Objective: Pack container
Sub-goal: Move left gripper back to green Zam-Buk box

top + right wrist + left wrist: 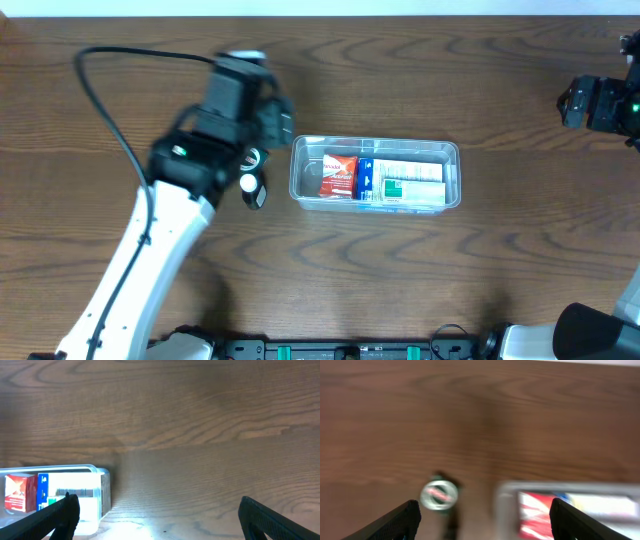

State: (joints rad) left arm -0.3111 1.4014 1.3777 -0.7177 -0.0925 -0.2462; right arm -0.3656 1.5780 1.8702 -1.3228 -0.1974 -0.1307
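We see the container [451,152] at the middle of the table [500,280], packets [339,176] inside. Our left gripper [483,510] hangs released by its left end, near a small bottle [254,188]. Our right gripper [159,505], released too, is at the right edge.

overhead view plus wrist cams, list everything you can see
container: one, clear, mid-table
red packet: one, red-white, container's left end
blue packet: one, blue-white, beside red packet
white box: one, white-green, container's right part
small capped items: two, dark, pale tops, left of container
table: one, brown wood
left fingers: two, black, open, near those items
right fingers: two, black, open, empty, right of container
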